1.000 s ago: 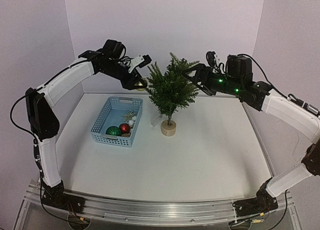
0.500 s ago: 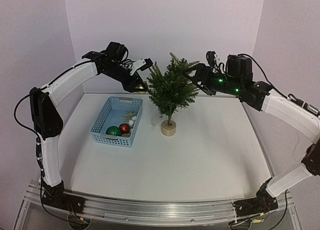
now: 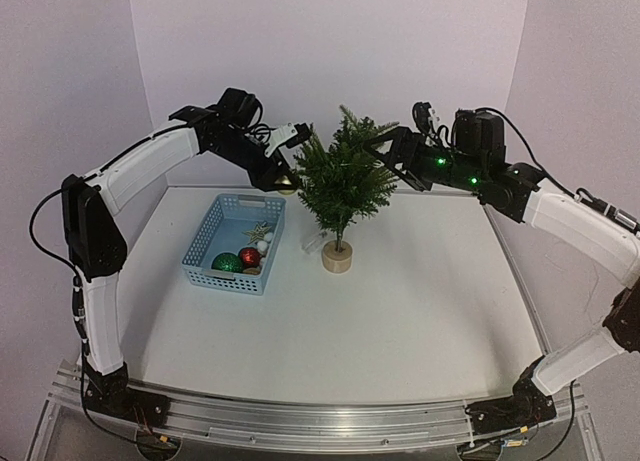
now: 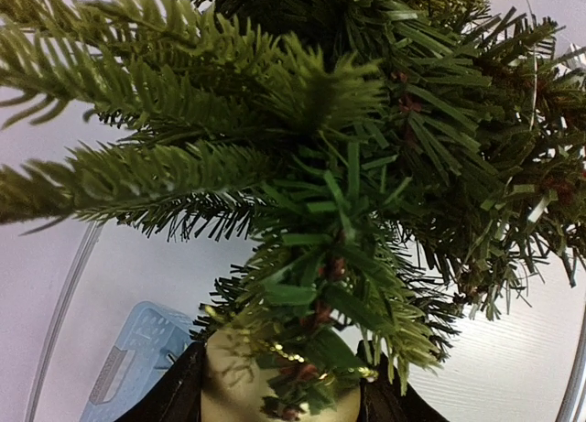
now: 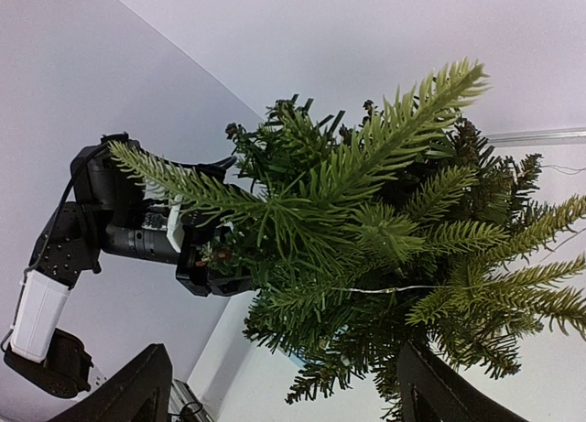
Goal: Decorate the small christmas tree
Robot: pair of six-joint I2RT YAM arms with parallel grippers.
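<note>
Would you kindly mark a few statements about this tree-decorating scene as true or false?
The small christmas tree stands upright on the table. True.
The blue basket sits on the robot's right of the tree. False: it sits on the left.
The left gripper holds a gold ornament. True.
The basket is empty. False: a red ball and a green ball lie in it, among other pieces.
The right gripper is shut tight. False: it is wide open around branches.
</note>
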